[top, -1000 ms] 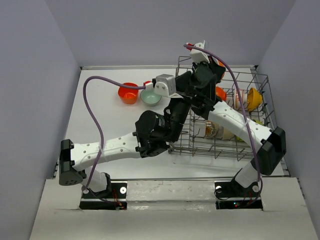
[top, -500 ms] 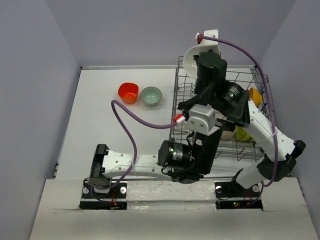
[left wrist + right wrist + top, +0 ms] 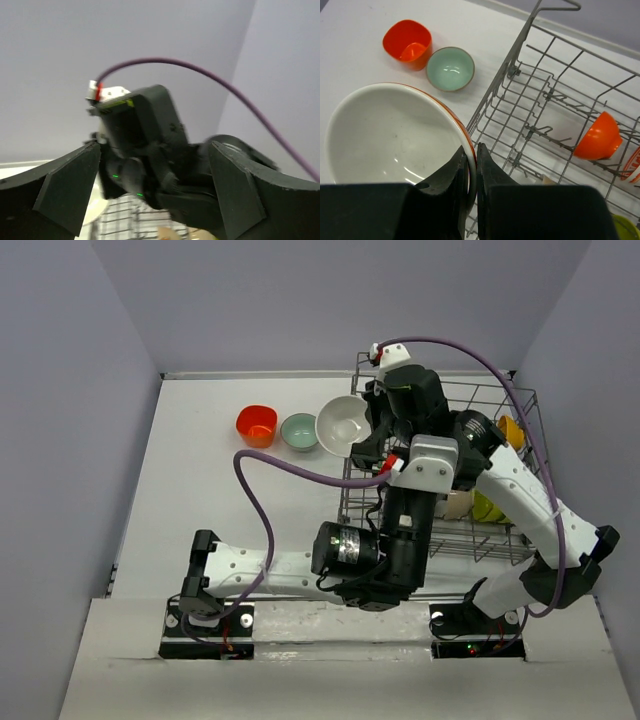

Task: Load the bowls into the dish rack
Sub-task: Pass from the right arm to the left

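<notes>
A: Entry, white bowl. Where does it sit?

B: In the air, tipped so its hollow faces up and outward. It hangs just outside the left wall of the dish rack, over the table. From above, the white bowl overlaps the right edge of the pale teal bowl.

A: Held by what?

B: The right gripper. Its two fingers are pinched narrow on the rim, one inside and one outside. A thin red-orange line runs along the bowl's outer edge.

A: Does the bowl touch the rack wall?

B: Cannot tell; the wrist view shows them close, but the gap is hidden behind the fingers.

A: Other bowls?

B: Two stand upright on the table, side by side: the red-orange bowl and the pale teal bowl. Inside the rack an orange bowl leans on its side among the tines. A lime green bowl lies lower in the rack, partly behind the right arm.

A: Left gripper?

B: Spread wide, nothing between the fingers. It is raised and looks at the right arm's wrist, with a purple cable arching over it. That view is blurred.
</notes>
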Motion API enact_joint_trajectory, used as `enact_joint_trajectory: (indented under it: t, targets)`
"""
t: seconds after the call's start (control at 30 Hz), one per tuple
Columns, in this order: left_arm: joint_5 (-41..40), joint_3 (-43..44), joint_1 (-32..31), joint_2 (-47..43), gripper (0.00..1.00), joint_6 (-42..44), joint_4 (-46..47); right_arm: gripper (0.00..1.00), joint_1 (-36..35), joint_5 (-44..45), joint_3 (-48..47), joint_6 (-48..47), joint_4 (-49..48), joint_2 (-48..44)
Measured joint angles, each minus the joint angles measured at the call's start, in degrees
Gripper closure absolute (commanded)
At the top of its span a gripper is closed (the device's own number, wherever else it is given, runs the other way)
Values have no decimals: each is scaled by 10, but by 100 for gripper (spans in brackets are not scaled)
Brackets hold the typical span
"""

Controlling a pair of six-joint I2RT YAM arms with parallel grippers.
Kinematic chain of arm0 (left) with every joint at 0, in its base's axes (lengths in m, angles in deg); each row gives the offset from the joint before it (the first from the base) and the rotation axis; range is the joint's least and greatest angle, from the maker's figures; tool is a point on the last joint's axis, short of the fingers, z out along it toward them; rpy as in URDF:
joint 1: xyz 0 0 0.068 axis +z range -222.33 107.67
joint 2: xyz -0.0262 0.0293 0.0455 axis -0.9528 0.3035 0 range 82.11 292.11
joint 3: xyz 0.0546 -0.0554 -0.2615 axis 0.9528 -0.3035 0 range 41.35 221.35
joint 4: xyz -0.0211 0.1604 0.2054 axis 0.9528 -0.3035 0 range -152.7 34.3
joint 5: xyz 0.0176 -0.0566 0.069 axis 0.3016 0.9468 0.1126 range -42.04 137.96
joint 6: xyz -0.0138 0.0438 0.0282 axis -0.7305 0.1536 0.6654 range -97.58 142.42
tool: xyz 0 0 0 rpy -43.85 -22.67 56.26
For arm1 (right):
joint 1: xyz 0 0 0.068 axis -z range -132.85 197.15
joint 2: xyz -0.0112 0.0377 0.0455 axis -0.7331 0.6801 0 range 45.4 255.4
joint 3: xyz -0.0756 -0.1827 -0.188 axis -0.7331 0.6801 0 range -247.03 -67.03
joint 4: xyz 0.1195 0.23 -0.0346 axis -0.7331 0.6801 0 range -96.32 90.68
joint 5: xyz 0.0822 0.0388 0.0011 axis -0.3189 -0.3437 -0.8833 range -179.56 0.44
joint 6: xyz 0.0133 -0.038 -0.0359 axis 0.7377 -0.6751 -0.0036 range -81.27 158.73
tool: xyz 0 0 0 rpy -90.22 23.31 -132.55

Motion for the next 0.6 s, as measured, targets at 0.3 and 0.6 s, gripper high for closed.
enact_joint_trajectory:
  t: [0.3, 0.6]
  targets:
    - [-89, 30, 5, -12, 1, 226, 2, 99, 0, -63, 51, 38, 12, -41]
    - [-111, -67, 4, -74, 2, 270, -16, 99, -7, -70, 83, 53, 22, -42]
